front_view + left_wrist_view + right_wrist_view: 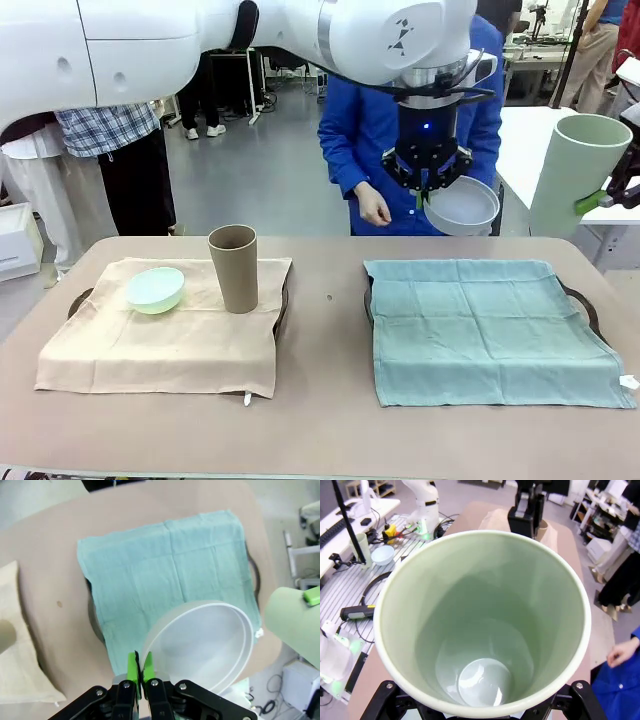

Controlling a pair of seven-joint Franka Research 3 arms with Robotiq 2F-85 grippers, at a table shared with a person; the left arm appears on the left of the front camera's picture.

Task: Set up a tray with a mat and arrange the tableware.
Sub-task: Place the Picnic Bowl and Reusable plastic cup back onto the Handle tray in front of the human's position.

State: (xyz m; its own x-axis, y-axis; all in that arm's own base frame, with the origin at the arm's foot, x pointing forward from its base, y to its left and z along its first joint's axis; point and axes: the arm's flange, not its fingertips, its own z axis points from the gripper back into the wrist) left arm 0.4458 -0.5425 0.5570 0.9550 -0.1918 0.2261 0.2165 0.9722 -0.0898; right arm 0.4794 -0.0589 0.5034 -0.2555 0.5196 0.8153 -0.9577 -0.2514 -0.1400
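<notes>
Above the teal mat (495,330), the left gripper (421,197) pinches the white bowl (462,206) by its rim — thin, rigid, likely light; mouth tilted. The right gripper (622,182) clamps the pale-green cup (578,170) — long axis near vertical, mouth up, smooth wall.

A person in a blue top (365,125) is seen standing at the far side of the tan worktop (325,400). Another person in a checked shirt and dark trousers (118,160) is seen further back on the grey floor (255,170). In the right wrist view, a side table (350,587) is shown carrying cables, a small pale bowl (383,554) and a yellow-handled tool (356,612).
</notes>
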